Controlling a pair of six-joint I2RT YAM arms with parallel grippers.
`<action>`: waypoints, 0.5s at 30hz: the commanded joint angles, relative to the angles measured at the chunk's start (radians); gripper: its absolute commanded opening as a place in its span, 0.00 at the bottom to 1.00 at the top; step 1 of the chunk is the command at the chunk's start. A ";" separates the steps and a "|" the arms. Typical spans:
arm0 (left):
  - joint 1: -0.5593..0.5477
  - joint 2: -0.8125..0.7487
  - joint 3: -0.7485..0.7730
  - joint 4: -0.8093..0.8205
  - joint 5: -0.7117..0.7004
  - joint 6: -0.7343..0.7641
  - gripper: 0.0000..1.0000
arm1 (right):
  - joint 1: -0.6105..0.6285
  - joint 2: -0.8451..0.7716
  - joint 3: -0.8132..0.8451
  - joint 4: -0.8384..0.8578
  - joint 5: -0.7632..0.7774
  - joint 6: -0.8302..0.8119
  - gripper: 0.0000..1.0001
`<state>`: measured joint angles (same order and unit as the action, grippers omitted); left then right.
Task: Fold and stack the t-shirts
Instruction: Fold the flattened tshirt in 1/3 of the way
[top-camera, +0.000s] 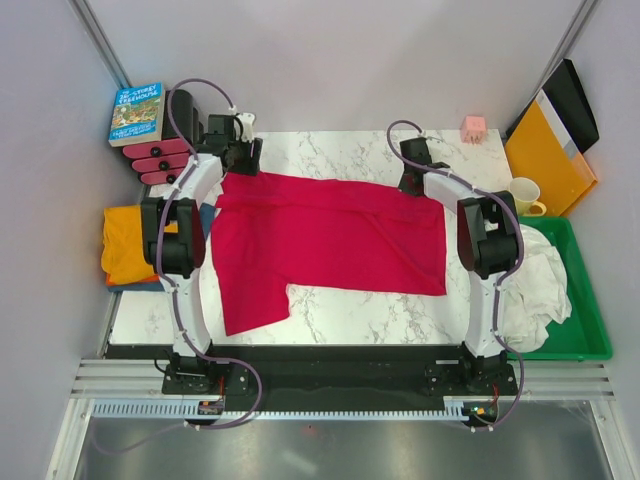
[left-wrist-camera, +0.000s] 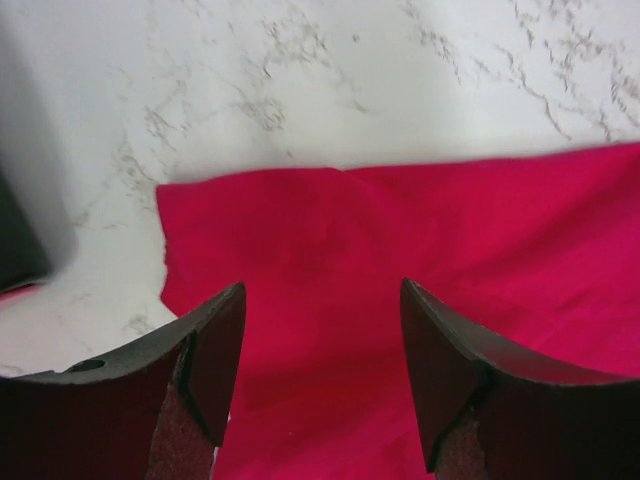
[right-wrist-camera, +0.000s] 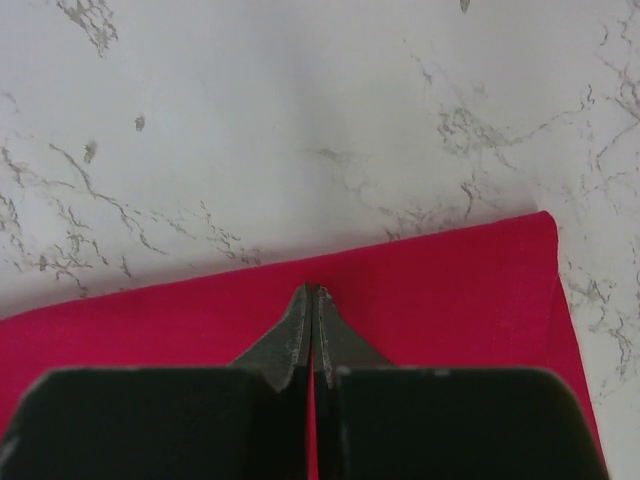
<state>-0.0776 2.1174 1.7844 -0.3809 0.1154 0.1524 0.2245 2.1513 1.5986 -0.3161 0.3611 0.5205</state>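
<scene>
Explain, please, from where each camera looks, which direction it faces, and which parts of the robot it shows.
Top external: fixed above and behind the arms, looking down at the marble table and red t-shirt; left arm and right arm show, bases at the bottom.
Left wrist: on the left arm, looking past the open left end effector at the shirt's edge.
Right wrist: on the right arm, looking past the shut right end effector at a shirt corner.
Shared: all views show the red t-shirt on marble.
</scene>
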 joint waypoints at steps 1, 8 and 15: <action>-0.010 0.012 0.027 -0.021 0.000 -0.027 0.69 | -0.008 -0.010 -0.003 0.000 0.022 0.010 0.00; -0.010 0.024 0.013 -0.038 0.001 -0.020 0.69 | -0.047 0.045 -0.003 -0.028 0.016 0.026 0.00; -0.010 0.055 0.033 -0.090 0.000 -0.024 0.71 | -0.099 0.163 0.132 -0.135 -0.008 0.027 0.00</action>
<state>-0.0868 2.1509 1.7844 -0.4377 0.1139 0.1520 0.1581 2.2227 1.6535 -0.3531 0.3614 0.5392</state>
